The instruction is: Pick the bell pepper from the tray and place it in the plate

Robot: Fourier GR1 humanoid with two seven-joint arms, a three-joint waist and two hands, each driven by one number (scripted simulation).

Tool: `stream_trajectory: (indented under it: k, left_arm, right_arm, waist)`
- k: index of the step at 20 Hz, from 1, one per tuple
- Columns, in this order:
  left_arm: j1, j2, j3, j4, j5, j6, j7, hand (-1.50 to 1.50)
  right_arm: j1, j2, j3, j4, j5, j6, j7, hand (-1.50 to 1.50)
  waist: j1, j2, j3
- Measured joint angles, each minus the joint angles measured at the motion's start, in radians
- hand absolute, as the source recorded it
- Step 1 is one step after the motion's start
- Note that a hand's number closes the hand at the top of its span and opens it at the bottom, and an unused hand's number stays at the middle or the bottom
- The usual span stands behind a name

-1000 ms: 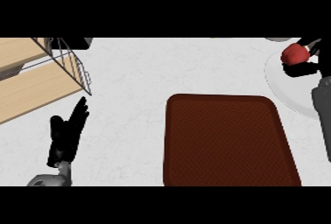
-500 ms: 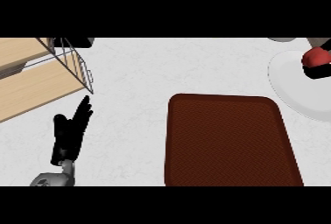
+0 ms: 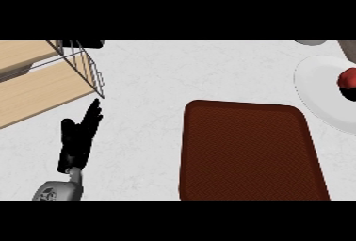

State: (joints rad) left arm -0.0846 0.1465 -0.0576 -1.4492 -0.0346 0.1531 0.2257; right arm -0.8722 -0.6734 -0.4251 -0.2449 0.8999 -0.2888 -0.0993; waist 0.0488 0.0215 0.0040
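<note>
The dark red tray [image 3: 246, 150] lies at the centre right of the counter with nothing on it. To its upper right, cut by the view's edge, is the white plate [image 3: 313, 89]. The red bell pepper [image 3: 346, 78] shows over the plate at the right edge. Just below the pepper a black sliver of my right hand [image 3: 350, 94] touches it; the rest of that hand is out of view. My left hand [image 3: 76, 141] rests open on the counter at the lower left, fingers pointing up, far from the tray.
A wooden board [image 3: 35, 89] and a wire rack [image 3: 83, 66] fill the upper left corner, close above my left hand. A small grey object [image 3: 310, 42] sits at the top edge above the plate. White counter [image 3: 146, 127] lies between my left hand and the tray.
The bell pepper and my right hand have moved right and down over the plate, partly leaving the view. More of the plate shows. My left hand has stayed still.
</note>
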Motion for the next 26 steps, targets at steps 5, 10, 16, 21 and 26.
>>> stream_trajectory:
  k: [5, 10, 16, 21, 26]
  left_arm:
    - [-0.002, -0.014, -0.013, -0.005, -0.009, 0.006, -0.004, 0.00]
    - [-0.001, -0.016, -0.015, 0.002, -0.015, 0.005, -0.011, 0.00]
    - [0.006, -0.017, -0.008, -0.003, -0.017, 0.013, -0.004, 0.00]
    - [0.008, -0.021, -0.003, -0.002, -0.018, 0.021, -0.003, 0.00]
    - [0.019, -0.006, 0.007, -0.012, -0.011, 0.005, -0.006, 0.00]
  right_arm:
    - [0.012, -0.028, 0.002, 0.086, 0.001, 0.127, -0.018, -1.50]
    - [0.032, -0.039, 0.003, 0.116, -0.003, 0.212, -0.090, -1.50]
    - [0.030, -0.059, -0.111, 0.091, -0.129, 0.280, -0.288, -1.50]
    - [0.031, -0.075, -0.271, 0.088, -0.298, 0.343, -0.396, -1.50]
    - [0.076, -0.115, -0.360, 0.105, -0.397, 0.454, -0.454, -1.50]
  waist:
    - [0.011, 0.005, 0.001]
    - [0.011, 0.006, 0.002]
    - [-0.002, 0.000, 0.003]
    - [-0.016, -0.004, 0.003]
    - [-0.010, -0.002, 0.003]
